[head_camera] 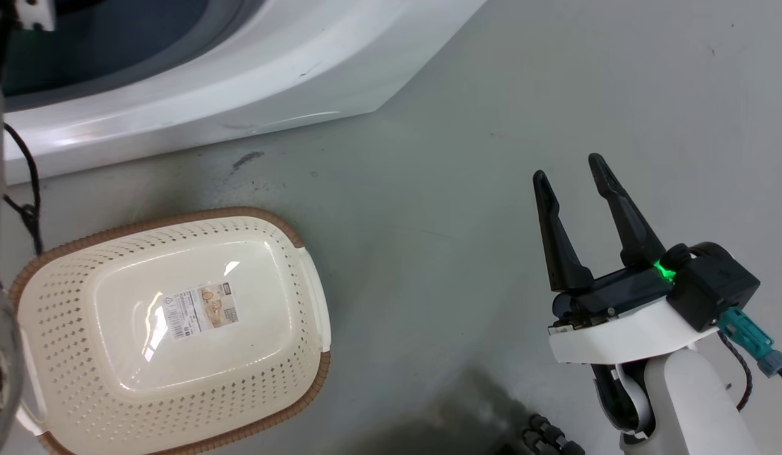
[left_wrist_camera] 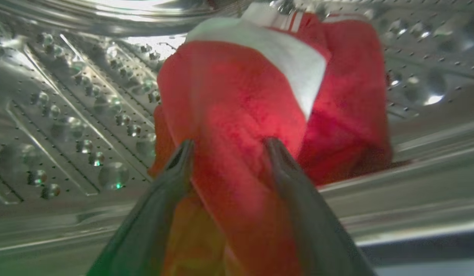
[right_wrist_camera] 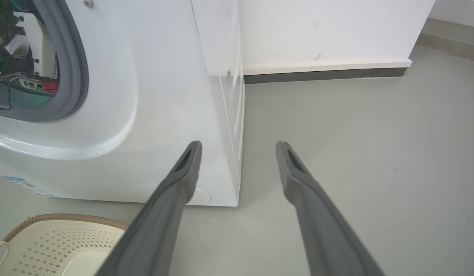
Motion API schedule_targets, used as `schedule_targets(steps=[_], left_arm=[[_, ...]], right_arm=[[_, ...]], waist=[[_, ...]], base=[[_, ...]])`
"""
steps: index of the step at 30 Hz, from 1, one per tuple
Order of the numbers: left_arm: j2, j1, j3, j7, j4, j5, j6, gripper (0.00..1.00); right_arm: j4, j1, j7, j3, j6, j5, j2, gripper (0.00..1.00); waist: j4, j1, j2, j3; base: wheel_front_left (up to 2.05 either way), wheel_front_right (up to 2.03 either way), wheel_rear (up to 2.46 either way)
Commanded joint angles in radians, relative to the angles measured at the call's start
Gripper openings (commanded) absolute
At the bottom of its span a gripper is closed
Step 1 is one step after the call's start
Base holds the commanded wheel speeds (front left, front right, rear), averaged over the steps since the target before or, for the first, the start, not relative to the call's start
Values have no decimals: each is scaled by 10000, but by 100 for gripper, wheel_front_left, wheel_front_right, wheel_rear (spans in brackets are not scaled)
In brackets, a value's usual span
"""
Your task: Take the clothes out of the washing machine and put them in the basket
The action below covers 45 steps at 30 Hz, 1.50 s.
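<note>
The left gripper (left_wrist_camera: 229, 143) stands wide inside the steel drum (left_wrist_camera: 68, 115), fingers straddling a fold of the clothes (left_wrist_camera: 237, 96) directly ahead (not yet clamped). The right gripper (head_camera: 568, 167) hangs wide, outside and farther off.

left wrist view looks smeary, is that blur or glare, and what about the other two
Left wrist view: mostly blur; the bright red fabric clothes and left claw are soft-edged, with glare spots on the perforated steel drum. Head view: sharp, white reflections on the cream plastic basket, green glow behind the right claw. Right wrist view: evenly lit, the white washing machine crisp.
</note>
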Motion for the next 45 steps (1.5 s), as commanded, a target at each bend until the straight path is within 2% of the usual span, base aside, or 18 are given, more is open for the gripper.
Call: schedule_targets(steps=[1, 7, 8, 9, 12, 17, 25, 33, 38, 45], left_arm=[[112, -324, -48, 307, 116, 50, -32, 100], [314, -923, -299, 1607, 443, 161, -80, 100], [333, -997, -341, 1759, 466, 198, -62, 62], [346, -1059, -354, 1919, 503, 178, -76, 0], [471, -1194, -439, 2161, 511, 162, -2, 0], [367, -817, -409, 1535, 286, -15, 136, 0], [-115, 451, -99, -1145, -192, -572, 544, 0], [-802, 1993, 173, -3666, -259, -1133, 729, 0], [-1132, 3096, 376, -4092, -739, -1483, 741, 0], [-1367, 5068, 823, -4123, -3067, -1786, 746, 0]], right_arm=[[-63, -188, -20, 76, -7, 27, 14, 100], [-96, -293, -20, 253, -7, 146, 12, 100], [-87, -308, -20, 262, -7, 181, 12, 100], [-73, -319, -20, 278, -7, 222, 12, 100], [-24, -370, -20, 294, -7, 298, 12, 100], [130, -420, -20, 196, -7, 334, 12, 100], [377, -245, -20, -206, -7, 37, 11, 100], [689, 288, -20, -481, -7, -343, 8, 100], [856, 681, -20, -564, -7, -425, 6, 100], [1004, 1168, -20, -613, -7, -449, 8, 100]], waist=[[-101, -1, 0, 163], [-290, -1, 0, 435], [-317, -1, 0, 457], [-343, -1, 0, 474], [-412, -1, 0, 494], [-308, -1, 0, 264], [263, -1, 0, -777], [827, -1, 0, -2247], [1039, -1, 0, -3156], [1183, -1, 0, -4187]], base=[[0, 0, 0], [0, 0, 0], [0, 0, 0], [0, 0, 0], [0, 0, 0], [0, 0, 0], [0, 0, 0], [0, 0, 0], [0, 0, 0], [0, 0, 0]])
